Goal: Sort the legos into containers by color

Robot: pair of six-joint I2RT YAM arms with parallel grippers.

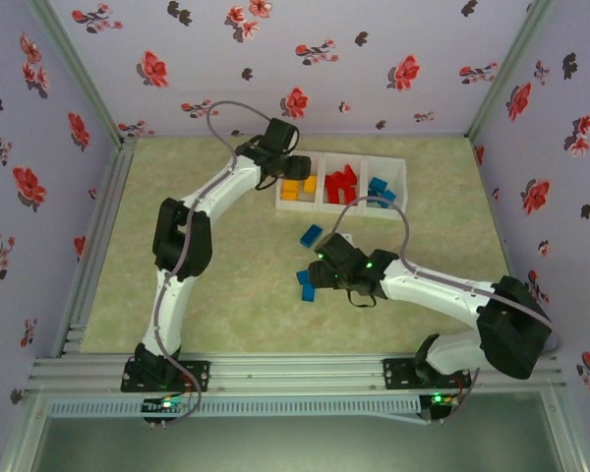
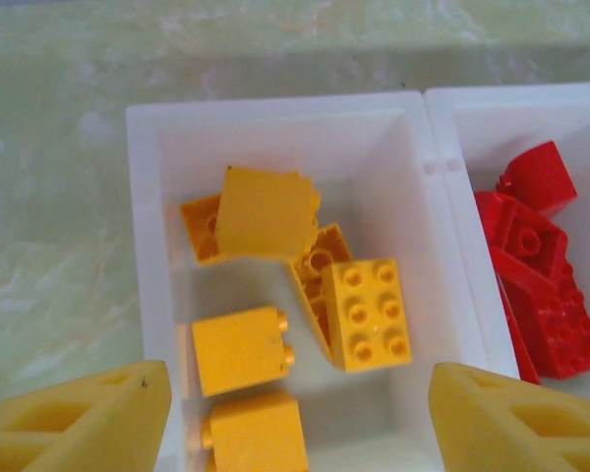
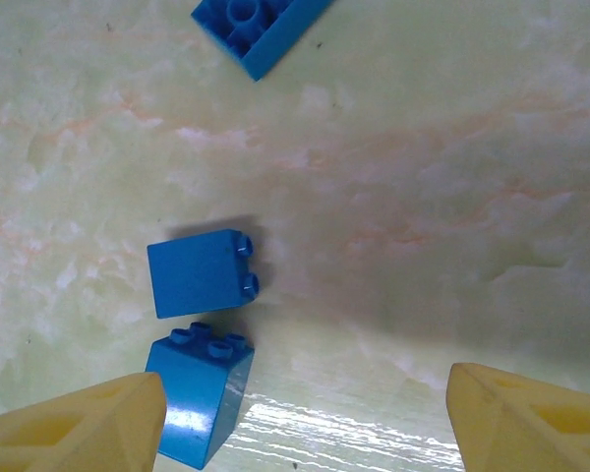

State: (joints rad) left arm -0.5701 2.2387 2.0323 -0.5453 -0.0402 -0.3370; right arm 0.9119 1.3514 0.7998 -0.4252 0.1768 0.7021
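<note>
Judging by looks, the small blue plastic lego brick lying on its side near the middle of the pale marbled table should be light, rigid and smooth, best pinched across two flat walls, clear of the studs. A second blue brick sits just beside it, crowding one side; elsewhere the table offers open room. The right gripper hovers above both, jaws apart and empty. The left gripper, jaws also apart, hangs over yellow bricks in the white three-part plastic tray toward the table's far edge.
</note>
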